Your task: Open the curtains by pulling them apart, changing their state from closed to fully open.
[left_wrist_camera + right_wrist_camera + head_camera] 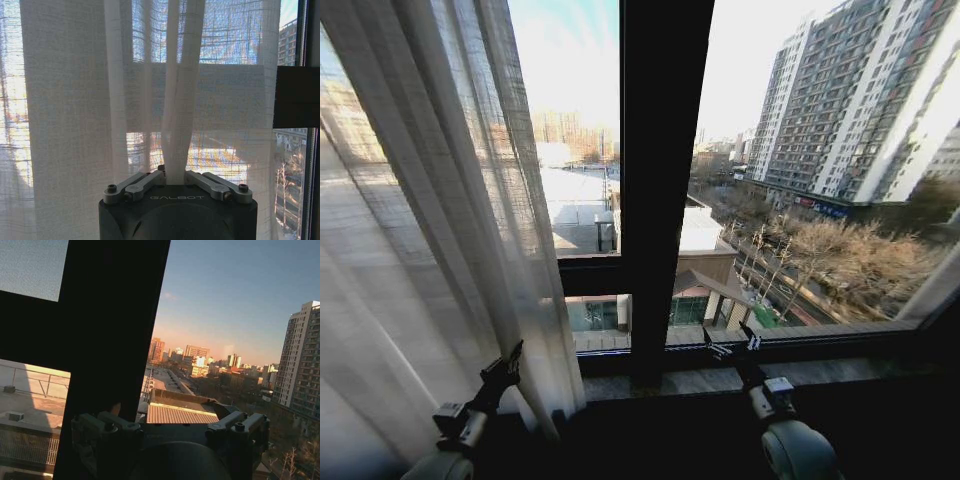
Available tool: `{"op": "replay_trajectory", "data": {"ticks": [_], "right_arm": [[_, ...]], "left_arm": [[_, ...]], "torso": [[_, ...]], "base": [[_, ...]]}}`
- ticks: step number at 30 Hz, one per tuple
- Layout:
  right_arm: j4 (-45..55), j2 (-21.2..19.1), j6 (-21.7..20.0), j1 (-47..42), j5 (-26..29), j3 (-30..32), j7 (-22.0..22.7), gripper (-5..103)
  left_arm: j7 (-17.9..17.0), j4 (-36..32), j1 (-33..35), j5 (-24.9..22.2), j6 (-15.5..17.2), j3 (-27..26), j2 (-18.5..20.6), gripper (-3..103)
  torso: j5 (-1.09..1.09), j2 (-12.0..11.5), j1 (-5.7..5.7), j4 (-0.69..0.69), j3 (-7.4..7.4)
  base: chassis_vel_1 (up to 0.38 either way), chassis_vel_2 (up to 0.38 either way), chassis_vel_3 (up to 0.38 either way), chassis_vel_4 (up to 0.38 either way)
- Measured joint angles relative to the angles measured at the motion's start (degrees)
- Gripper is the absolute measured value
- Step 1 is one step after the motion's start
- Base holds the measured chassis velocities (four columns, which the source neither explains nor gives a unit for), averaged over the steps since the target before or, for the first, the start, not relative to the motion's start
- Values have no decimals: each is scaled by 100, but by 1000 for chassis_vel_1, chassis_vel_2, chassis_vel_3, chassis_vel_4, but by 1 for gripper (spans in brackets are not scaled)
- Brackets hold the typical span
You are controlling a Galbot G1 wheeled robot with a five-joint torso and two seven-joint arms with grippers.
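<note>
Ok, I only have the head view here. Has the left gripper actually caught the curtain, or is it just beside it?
Observer: It's caught. In the left wrist view the left gripper has its jaws shut on a narrow fold of the curtain.
Operator: How much fabric is in there?
Observer: One gathered pleat, rising straight up from the jaws. The rest of the panel hangs spread out behind it.
Operator: And the right gripper, is it holding anything?
Observer: No. In the right wrist view the right gripper has its jaws wide apart with no fabric between them, facing the black frame and bare glass.
</note>
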Motion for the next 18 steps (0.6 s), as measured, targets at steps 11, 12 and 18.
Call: {"op": "replay_trajectory", "data": {"ticks": [11,12,18], "right_arm": [[106,-3,33,-88,-1,2,-27,100],[116,1,61,-126,-3,0,-47,100],[139,2,133,-201,-11,2,-89,100]], "left_arm": [[-3,-179,168,78,-49,-21,-84,0],[-2,-203,205,95,-80,-30,-104,0],[-2,-268,310,136,-137,-49,-176,0]], "torso": [[2,0,0,1,0],[1,0,0,-1,0],[-1,0,0,0,0]], "base": [[283,295,-287,-278],[324,340,-333,-320],[346,337,-360,-347]]}}
